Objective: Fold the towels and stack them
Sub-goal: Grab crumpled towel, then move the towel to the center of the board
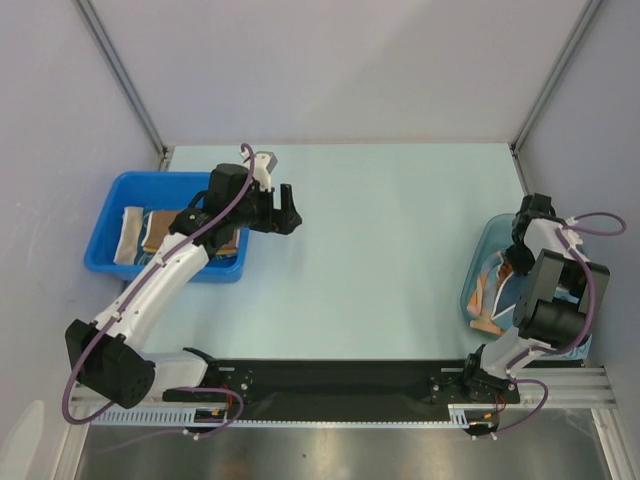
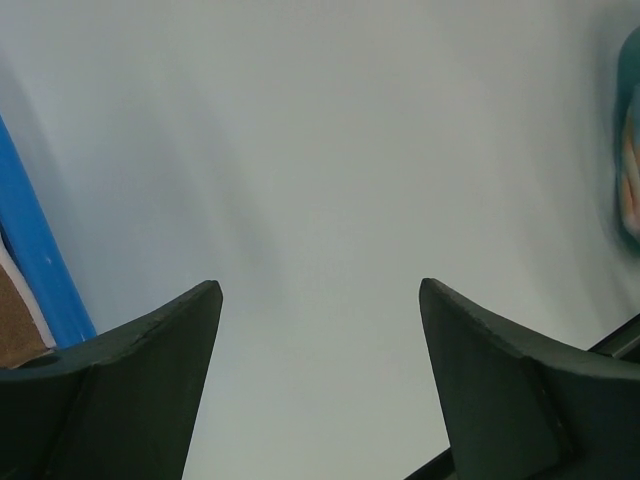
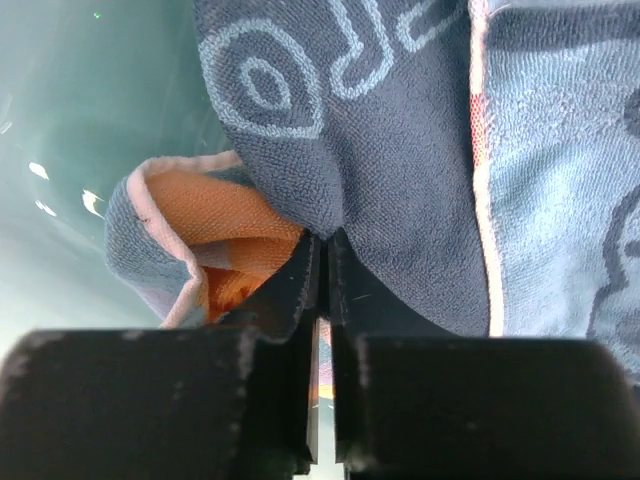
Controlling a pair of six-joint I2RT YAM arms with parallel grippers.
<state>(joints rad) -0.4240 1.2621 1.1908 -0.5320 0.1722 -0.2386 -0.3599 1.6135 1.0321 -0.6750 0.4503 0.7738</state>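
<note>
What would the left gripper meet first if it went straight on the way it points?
Probably the bare table: nothing else shows ahead of the left gripper, between its open fingers. The teal bin lies well right of that line. Depth is hard to judge.

In the right wrist view you see a teal towel [image 3: 400, 150] of rough, looped terry cloth. At lower left is an orange towel [image 3: 245, 235], soft and fuzzy. The bin wall [image 3: 70, 150] at upper left is glossy, half-clear plastic. The left gripper [image 2: 318, 284] is matt black plastic, and the table [image 1: 380, 230] looks smooth and matt.
</note>
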